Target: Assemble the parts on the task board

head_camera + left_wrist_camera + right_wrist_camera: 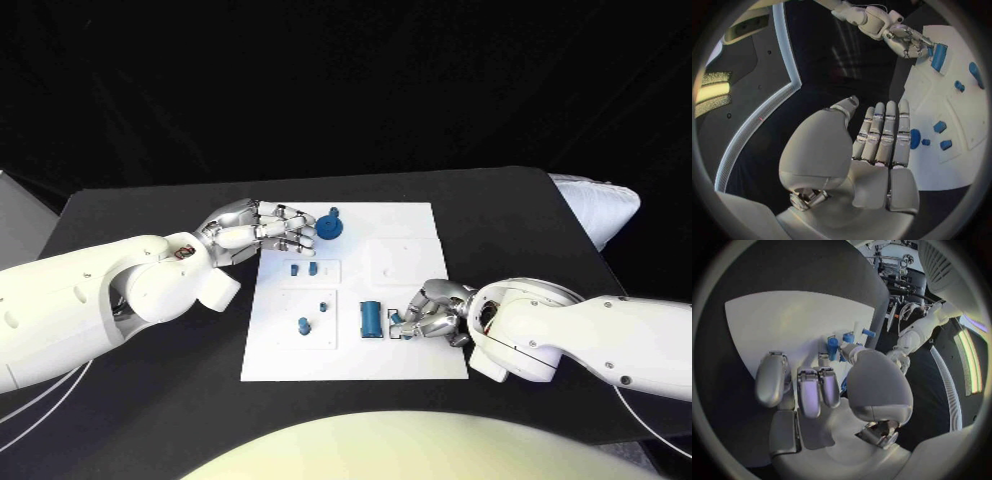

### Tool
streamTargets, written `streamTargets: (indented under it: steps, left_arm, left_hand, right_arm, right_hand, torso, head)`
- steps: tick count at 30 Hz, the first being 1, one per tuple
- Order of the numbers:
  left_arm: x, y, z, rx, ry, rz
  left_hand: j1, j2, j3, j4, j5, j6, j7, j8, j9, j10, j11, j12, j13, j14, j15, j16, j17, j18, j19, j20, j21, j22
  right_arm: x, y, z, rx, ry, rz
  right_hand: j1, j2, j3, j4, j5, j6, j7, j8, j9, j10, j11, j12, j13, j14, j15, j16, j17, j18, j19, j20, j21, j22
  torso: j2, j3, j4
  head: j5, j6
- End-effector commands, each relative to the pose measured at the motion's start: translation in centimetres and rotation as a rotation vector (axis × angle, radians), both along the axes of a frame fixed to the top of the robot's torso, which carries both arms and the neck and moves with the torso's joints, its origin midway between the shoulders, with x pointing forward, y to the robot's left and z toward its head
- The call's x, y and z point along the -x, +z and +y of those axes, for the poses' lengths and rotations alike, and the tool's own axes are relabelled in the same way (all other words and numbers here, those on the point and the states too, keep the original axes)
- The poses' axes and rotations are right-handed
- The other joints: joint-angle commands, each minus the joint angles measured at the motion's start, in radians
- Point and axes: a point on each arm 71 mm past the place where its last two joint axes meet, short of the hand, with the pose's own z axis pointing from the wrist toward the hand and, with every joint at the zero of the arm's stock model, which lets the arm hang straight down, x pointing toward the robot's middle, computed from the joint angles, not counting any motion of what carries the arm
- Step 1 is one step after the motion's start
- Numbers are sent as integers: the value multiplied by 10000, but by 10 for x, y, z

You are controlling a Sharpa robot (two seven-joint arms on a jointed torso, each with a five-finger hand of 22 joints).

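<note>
Left robot hand (264, 228) flat, fingers straight, empty; right robot hand (433, 312) curled beside blue part (371, 319), grip unclear.

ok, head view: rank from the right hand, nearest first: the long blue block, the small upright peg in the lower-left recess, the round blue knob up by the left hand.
1. Long blue block: just beside the right hand, toward the board's middle.
2. Small upright peg: farther across, in the recess on the board's left side.
3. Round blue knob: at the board's far edge, by the left hand.

task board (411, 355) mid-table (130, 215), parts (304, 325) on it, hands at either side
</note>
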Motion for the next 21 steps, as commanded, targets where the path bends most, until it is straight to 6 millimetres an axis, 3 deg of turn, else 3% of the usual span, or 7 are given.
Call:
streamTargets:
  steps: [1,4,9,11,14,21]
  left_arm:
    - [2,0,-2,29,-283,32]
    - [2,0,-2,13,-286,37]
    - [2,0,-2,1,-290,42]
    - [2,-1,-2,-4,-290,44]
    - [2,-1,-2,-6,-288,43]
    - [2,-1,-2,-11,-286,43]
  left_hand:
    - [38,-28,53,21,11,-25,148,-40,-8,-37,-2,-63,-11,-38,46,-58,14,117,61,9,-63,-7]
    - [38,-28,53,21,11,-25,148,-40,-8,-37,-2,-63,-11,-38,46,-58,14,117,61,9,-63,-7]
    - [38,-28,53,21,11,-25,148,-40,-8,-37,-2,-63,-11,-38,46,-58,14,117,61,9,-63,-7]
    - [24,-27,60,36,8,-23,148,-41,-11,-37,-1,-64,-11,-37,47,-59,16,116,65,9,-65,-10]
    - [24,-27,60,36,8,-23,148,-41,-11,-37,-1,-64,-11,-37,47,-59,16,116,65,9,-65,-10]
    - [24,-27,60,36,8,-23,148,-41,-11,-37,-1,-64,-11,-37,47,-59,16,116,65,9,-65,-10]
  right_arm:
    - [0,3,3,-339,-98,-264]
    - [0,3,3,-373,-104,-288]
    - [0,3,3,-396,-91,-294]
    - [0,3,3,-390,-76,-279]
    - [0,3,2,-365,-59,-247]
    - [-1,2,0,-298,-80,-251]
  right_hand:
    - [-115,-21,51,-13,-16,20,-10,3,-6,814,-29,26,2335,1028,-44,43,2567,-26,97,-35,52,1649]
    - [-264,-80,30,5,-57,21,-5,16,-22,814,-24,23,2335,1027,-39,42,2563,-26,98,-33,45,1652]
    - [-666,-367,-140,68,-225,31,8,50,-64,813,-11,18,2336,1026,-28,41,2562,-25,100,-24,29,1662]
    - [-918,-542,-339,108,142,39,-1,88,-94,812,-15,12,2336,1025,-31,39,2558,-22,100,-26,8,1669]
    - [-998,-622,-454,112,277,30,0,101,-108,807,-17,0,2331,1024,-33,36,2550,-19,96,-27,-16,1669]
    - [-1162,-762,-717,170,154,10,-2,125,-134,787,-16,-43,2308,1013,-33,15,2505,-9,81,-28,-87,1662]
  torso:
    - [2,0,4]
    - [1,-2,4]
    - [0,-7,6]
    - [-4,-5,4]
    - [-4,-4,4]
    - [-4,-3,4]
  head:
    - [-7,2]
    - [-7,2]
    - [12,2]
    - [18,2]
    - [13,2]
    - [2,2]
